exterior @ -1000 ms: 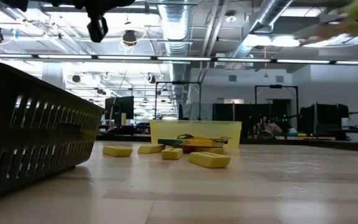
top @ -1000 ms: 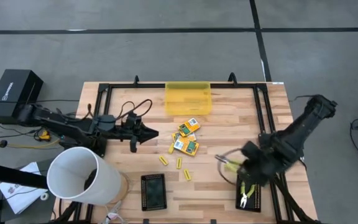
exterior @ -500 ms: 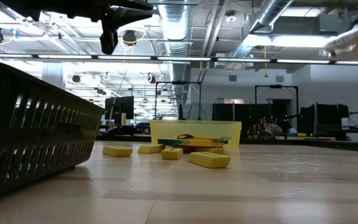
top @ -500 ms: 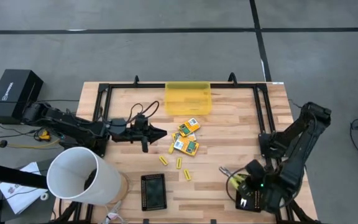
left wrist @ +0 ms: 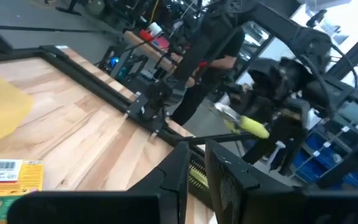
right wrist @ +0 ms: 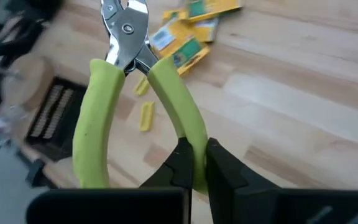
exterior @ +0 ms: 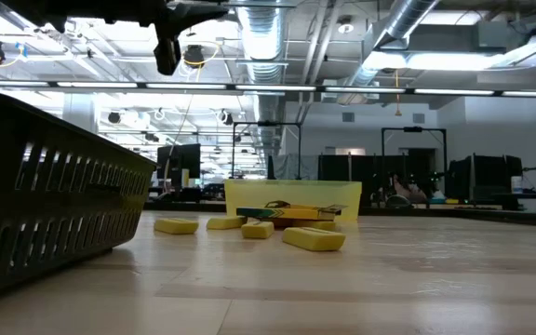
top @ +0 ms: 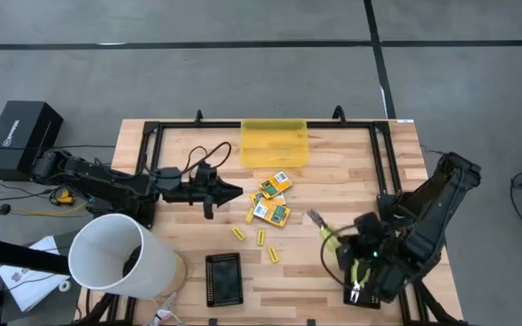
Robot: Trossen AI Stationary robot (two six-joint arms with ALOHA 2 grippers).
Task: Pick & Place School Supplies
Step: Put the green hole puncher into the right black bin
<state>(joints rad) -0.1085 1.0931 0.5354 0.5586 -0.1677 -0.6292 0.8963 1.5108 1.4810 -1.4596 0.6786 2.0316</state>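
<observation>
Right gripper (right wrist: 194, 163) clamped on pliers (right wrist: 132, 81); left gripper (top: 227, 192) seemingly near-closed, empty, beside boxes (top: 271, 199).

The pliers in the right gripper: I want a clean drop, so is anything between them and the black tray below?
Nothing visible. The right gripper holds the pliers by one handle, not yet over the black tray, which already holds another pair.

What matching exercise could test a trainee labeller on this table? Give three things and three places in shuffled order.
Things:
1. translucent yellow rectangular bin
2. metal pliers with yellow-green handles
3. black rectangular tray

Places:
A. held in the right pincer
B. at the table's near edge, beside the white tube
C. at the table's far edge

Pairs: 1-C, 2-A, 3-B
</observation>
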